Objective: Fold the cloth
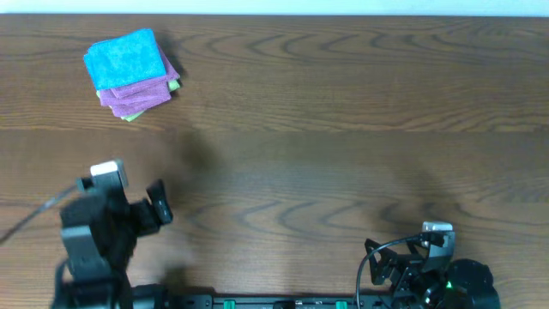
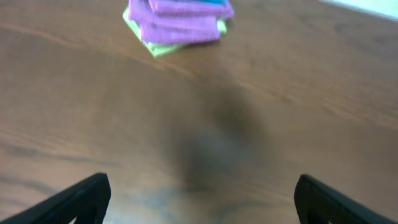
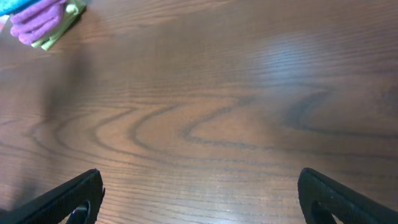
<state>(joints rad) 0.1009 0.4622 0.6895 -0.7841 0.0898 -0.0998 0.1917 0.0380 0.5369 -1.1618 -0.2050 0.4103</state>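
The sky-blue cloth [image 1: 125, 57] lies folded on top of a small stack at the table's far left. A sliver of it shows at the top edge of the left wrist view [image 2: 208, 2] and in the top left corner of the right wrist view [image 3: 13, 5]. My left gripper [image 1: 154, 206] is open and empty, well in front of the stack; its fingers [image 2: 200, 194] frame bare table. My right gripper [image 3: 200, 193] is open and empty over bare wood at the front right [image 1: 403, 257].
Under the blue cloth lie a folded purple cloth [image 1: 137, 93] and a light green cloth [image 1: 131, 115], also seen in the left wrist view [image 2: 180, 22] [image 2: 155, 46]. The wooden table [image 1: 343, 129] runs wide to the right. A pale wall edges the far side.
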